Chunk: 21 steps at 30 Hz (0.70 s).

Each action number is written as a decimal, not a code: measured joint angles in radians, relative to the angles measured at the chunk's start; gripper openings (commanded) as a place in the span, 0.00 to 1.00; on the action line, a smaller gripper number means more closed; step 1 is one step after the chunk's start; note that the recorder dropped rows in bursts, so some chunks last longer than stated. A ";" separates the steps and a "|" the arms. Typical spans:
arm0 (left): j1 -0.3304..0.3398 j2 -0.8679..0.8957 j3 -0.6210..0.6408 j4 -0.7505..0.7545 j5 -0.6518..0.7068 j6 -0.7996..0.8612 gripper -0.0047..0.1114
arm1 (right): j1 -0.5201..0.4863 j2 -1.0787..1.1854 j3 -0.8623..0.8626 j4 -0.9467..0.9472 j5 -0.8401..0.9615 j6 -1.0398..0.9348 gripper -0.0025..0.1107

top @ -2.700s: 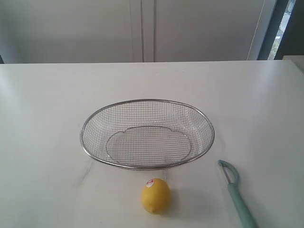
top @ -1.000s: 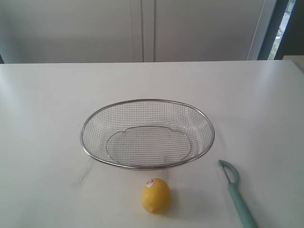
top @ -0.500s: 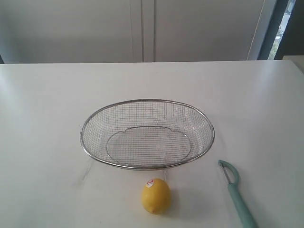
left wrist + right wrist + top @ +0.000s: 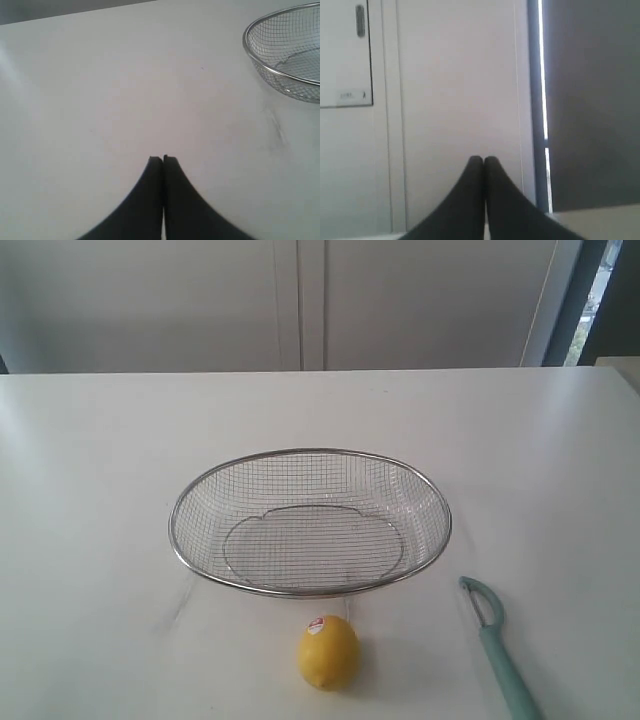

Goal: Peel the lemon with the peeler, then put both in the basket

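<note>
Tabletop unchanged: lemon, peeler and basket lie where they were.

This is a plain indoor room, more lab or office than home kitchen: a wide white worktop, flat white panels behind the worktop, and a dark window frame at its far right. Only the basket, lemon and peeler on the worktop suggest cooking.
</note>
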 measured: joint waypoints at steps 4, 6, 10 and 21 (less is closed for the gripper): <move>0.000 0.000 0.000 0.000 0.000 0.000 0.04 | 0.000 0.000 0.000 0.000 -0.140 0.000 0.02; 0.000 0.000 0.000 0.000 0.000 0.000 0.04 | 0.000 -0.001 0.000 0.000 -0.259 0.000 0.02; 0.000 0.000 0.000 0.000 0.000 0.000 0.04 | 0.000 -0.001 0.000 0.001 -0.383 0.000 0.02; 0.000 0.000 0.000 0.000 0.000 0.000 0.04 | 0.000 -0.001 0.000 0.173 -0.357 0.092 0.02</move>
